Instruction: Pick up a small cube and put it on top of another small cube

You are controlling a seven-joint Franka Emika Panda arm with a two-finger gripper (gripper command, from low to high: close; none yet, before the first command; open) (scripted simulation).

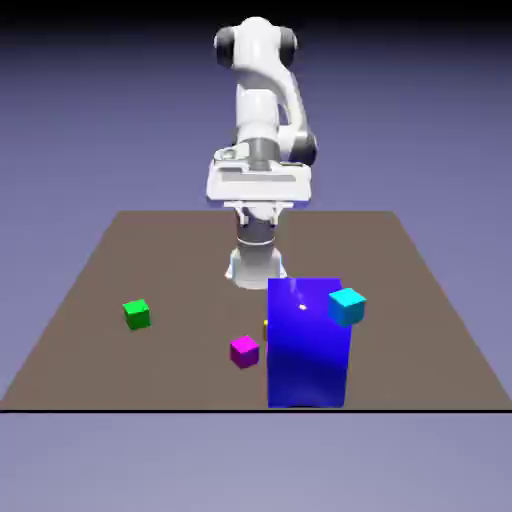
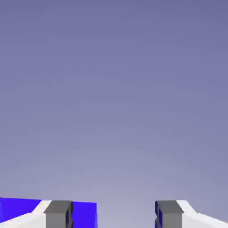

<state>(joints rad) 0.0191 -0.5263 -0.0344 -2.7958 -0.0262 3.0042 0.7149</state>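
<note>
The small green cube (image 1: pixel 136 314) rests on the brown table (image 1: pixel 90 290) toward the exterior view's left. Another small cube, magenta (image 1: pixel 244 351), sits near the table's middle front, and a cyan cube (image 1: pixel 347 306) shows beside the top right edge of a tall blue block (image 1: pixel 308 343). My gripper (image 1: pixel 258 212) hangs high above the table near the robot's base, far from all cubes. In the hand view my gripper (image 2: pixel 113 213) is open, with part of the blue block and the plain backdrop between its grey fingertips (image 2: pixel 59 214).
The tall blue block stands in front of the arm and rises well above the little cubes; its blue surface (image 2: pixel 18 208) shows at the hand view's lower left. A yellow sliver (image 1: pixel 265 328) peeks out at the block's left edge.
</note>
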